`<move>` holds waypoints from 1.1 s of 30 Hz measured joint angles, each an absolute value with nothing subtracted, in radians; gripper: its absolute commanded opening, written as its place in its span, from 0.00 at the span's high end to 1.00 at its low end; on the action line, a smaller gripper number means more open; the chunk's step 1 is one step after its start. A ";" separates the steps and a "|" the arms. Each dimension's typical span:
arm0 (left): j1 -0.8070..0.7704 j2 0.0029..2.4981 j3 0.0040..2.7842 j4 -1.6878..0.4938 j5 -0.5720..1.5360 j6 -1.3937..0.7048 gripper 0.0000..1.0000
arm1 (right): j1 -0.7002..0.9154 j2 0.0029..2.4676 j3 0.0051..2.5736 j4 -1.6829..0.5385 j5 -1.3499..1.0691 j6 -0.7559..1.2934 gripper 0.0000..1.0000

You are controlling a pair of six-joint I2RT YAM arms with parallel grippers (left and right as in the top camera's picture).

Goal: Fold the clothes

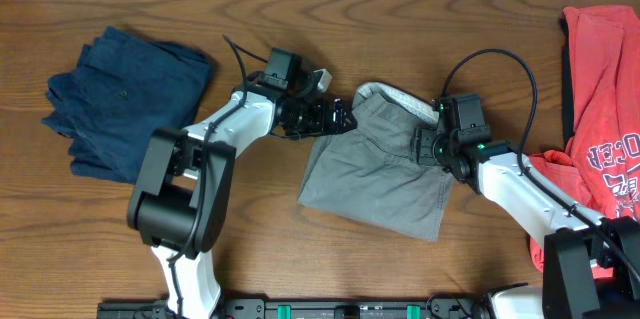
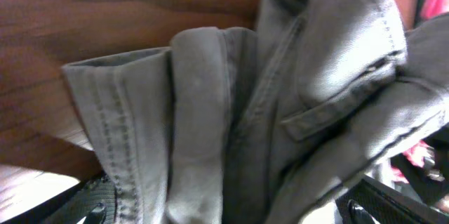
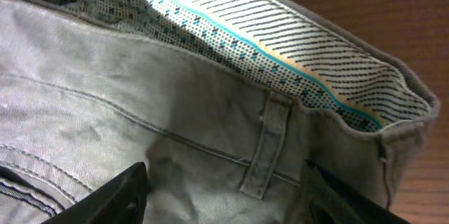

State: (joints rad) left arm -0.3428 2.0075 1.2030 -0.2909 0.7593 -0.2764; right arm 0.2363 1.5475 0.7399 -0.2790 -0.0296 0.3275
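Observation:
Grey shorts (image 1: 380, 174) lie crumpled in the middle of the table, with the patterned waistband lining turned up at the top. My left gripper (image 1: 338, 117) is at the shorts' upper left edge. In the left wrist view its jaws (image 2: 231, 210) stand wide apart with bunched grey fabric (image 2: 316, 76) between them. My right gripper (image 1: 428, 147) is over the waistband at the right. In the right wrist view its jaws (image 3: 224, 203) are open around a belt loop and the grey cloth (image 3: 140, 112).
A folded dark blue garment (image 1: 125, 94) lies at the left of the wooden table (image 1: 300, 249). A red shirt with print (image 1: 605, 89) lies at the right edge, beside my right arm.

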 measured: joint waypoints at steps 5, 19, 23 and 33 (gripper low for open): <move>-0.354 2.054 1.227 -0.262 0.854 -0.290 0.23 | 0.236 1.547 0.740 -0.280 -0.030 0.328 0.32; -0.484 2.112 1.216 -0.181 0.833 -0.325 0.94 | 0.236 1.547 0.740 -0.309 -0.026 0.319 0.21; -0.419 2.067 1.217 -0.262 0.794 -0.334 0.94 | 0.203 1.527 0.740 -0.338 -0.034 0.312 0.19; -0.033 1.636 1.217 -0.313 0.533 -0.348 0.94 | 0.044 1.240 0.740 -0.420 -0.026 0.295 0.17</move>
State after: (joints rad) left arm -0.0330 1.6360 1.2175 -0.3126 0.5327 -0.3485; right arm 0.0441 1.2396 0.7399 -0.4198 -0.0257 0.2955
